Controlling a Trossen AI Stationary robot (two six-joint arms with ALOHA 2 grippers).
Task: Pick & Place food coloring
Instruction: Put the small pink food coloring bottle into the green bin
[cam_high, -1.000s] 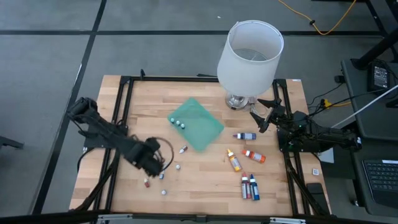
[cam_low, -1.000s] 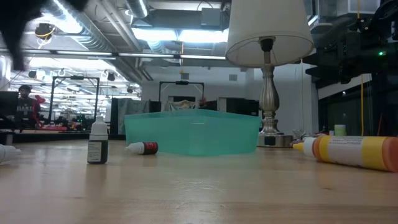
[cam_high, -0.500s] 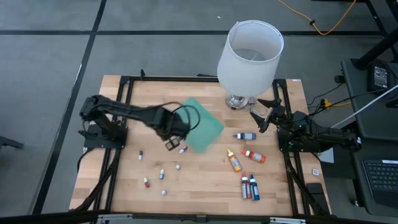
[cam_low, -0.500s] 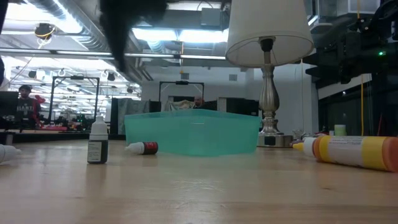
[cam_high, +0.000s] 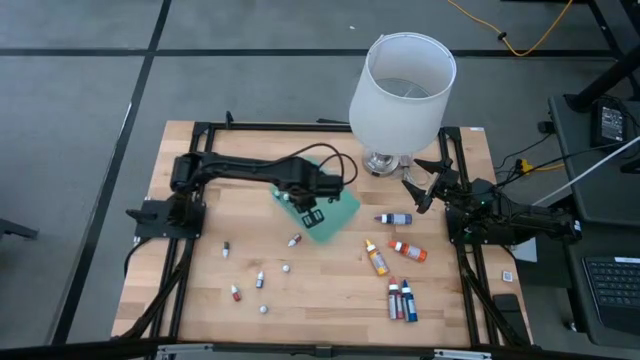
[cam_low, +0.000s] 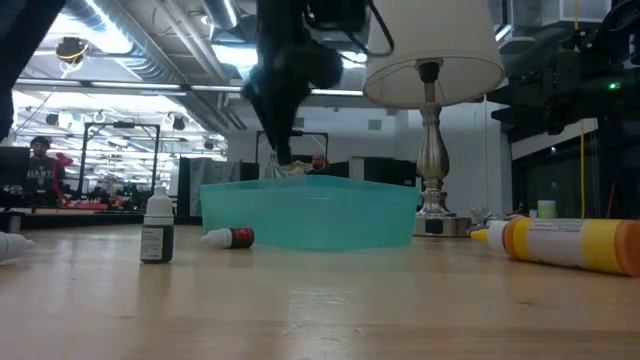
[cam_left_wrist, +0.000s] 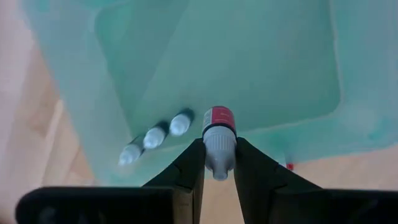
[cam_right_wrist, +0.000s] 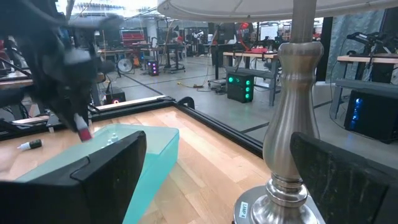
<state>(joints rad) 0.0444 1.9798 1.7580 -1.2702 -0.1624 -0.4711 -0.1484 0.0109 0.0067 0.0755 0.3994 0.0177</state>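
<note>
Left wrist view shows a tiny bottle (cam_left_wrist: 219, 140) with a white cap and a red label, pinched tight between the 2 fingers of the left gripper (cam_left_wrist: 219, 163). It hangs over the green tray (cam_left_wrist: 261, 68), so I think this is the drop-off step. Next, the fingers need to open so the bottle falls in beside the 3 little white-capped bottles (cam_left_wrist: 155, 137) lying in a row inside the tray.

From above, the left gripper (cam_high: 311, 206) is over the tray (cam_high: 340, 208) in the middle of the table (cam_high: 330, 300). More little bottles (cam_high: 259, 280) lie at the near left. Bigger bottles (cam_high: 399, 300) lie at the near right. The right gripper (cam_high: 422, 184) waits by the lamp (cam_high: 402, 88) with its fingers open.
</note>
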